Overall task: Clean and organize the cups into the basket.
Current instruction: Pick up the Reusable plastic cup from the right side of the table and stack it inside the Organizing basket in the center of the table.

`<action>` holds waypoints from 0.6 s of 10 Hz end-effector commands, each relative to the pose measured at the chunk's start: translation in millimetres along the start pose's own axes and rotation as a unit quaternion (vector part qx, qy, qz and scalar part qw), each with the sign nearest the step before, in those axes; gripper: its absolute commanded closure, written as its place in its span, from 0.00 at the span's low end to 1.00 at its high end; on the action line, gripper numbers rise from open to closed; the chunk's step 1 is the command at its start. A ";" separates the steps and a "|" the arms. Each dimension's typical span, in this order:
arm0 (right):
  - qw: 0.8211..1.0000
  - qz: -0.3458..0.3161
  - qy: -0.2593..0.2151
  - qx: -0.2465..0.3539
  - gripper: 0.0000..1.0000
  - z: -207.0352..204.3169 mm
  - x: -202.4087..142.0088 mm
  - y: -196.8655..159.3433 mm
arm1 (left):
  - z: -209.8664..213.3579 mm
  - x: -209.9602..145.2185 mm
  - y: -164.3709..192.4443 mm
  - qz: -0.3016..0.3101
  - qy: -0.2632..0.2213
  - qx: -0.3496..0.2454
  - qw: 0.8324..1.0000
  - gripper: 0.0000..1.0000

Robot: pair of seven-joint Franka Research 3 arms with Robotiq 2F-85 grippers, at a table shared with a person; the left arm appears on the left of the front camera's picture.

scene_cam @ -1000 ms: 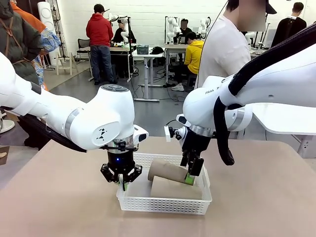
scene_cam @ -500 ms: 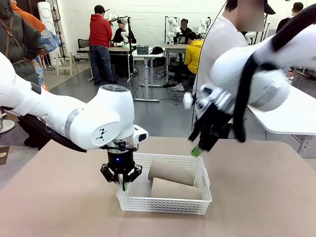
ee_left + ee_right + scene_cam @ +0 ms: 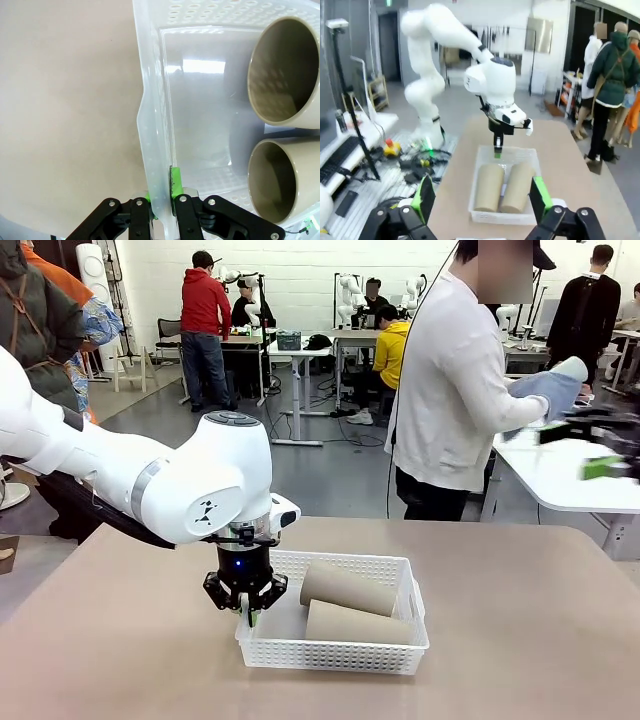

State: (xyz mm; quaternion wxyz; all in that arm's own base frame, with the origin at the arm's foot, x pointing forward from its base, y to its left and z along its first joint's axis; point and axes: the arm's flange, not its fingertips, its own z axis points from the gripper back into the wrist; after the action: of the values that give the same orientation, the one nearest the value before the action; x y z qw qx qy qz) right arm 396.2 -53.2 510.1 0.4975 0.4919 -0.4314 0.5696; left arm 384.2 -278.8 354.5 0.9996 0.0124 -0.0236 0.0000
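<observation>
In the front view, the left fingers [image 3: 248, 614] are clenched on the left end wall of the basket [image 3: 330, 652]. The basket sits on the tabletop [image 3: 520, 640]. Two cups lie on their sides inside it, side by side with a gap between them: the rear cup [image 3: 345, 588] and the front cup [image 3: 355, 623]. Both look tan here. A person [image 3: 450, 390] in a white top stands at the far side, holding a pale blue cloth [image 3: 555, 388].

In the left wrist view, the left fingers [image 3: 175, 181] pinch the basket's thin wall [image 3: 155, 150]. One green pad is inside the basket and the other finger is outside, over the bare tabletop [image 3: 65, 100]. The open mouths of the cups [image 3: 285, 70] face the camera from the basket's floor.

In the right wrist view, the right fingers [image 3: 426, 196] are spread wide and released, with nothing between them, high above the tabletop. Well below them lies the basket [image 3: 477, 215] with both cups [image 3: 487, 192] side by side. The left fingers [image 3: 497, 148] are at its far end.
</observation>
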 end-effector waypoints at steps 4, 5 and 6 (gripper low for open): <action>0.994 -0.095 -0.044 -0.015 0.00 47.5 -101.0 -22.8 | 1.6 -0.3 -0.8 0.003 -0.003 0.001 1.000 1.00; 0.994 -0.099 -0.043 -0.023 0.00 48.8 -107.2 -16.8 | 1.6 -0.3 -0.8 0.003 -0.003 0.001 1.000 1.00; 0.994 -0.093 -0.040 -0.032 0.00 47.4 -104.7 -11.3 | 1.6 -0.3 -0.8 0.003 -0.003 0.001 1.000 1.00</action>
State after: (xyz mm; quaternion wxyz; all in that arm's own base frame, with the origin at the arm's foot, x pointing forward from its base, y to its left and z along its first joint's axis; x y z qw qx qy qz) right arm 425.7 -117.5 404.5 0.5414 0.5501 -0.4118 0.4845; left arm 384.2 -278.8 354.6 0.9996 0.0124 -0.0236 0.0000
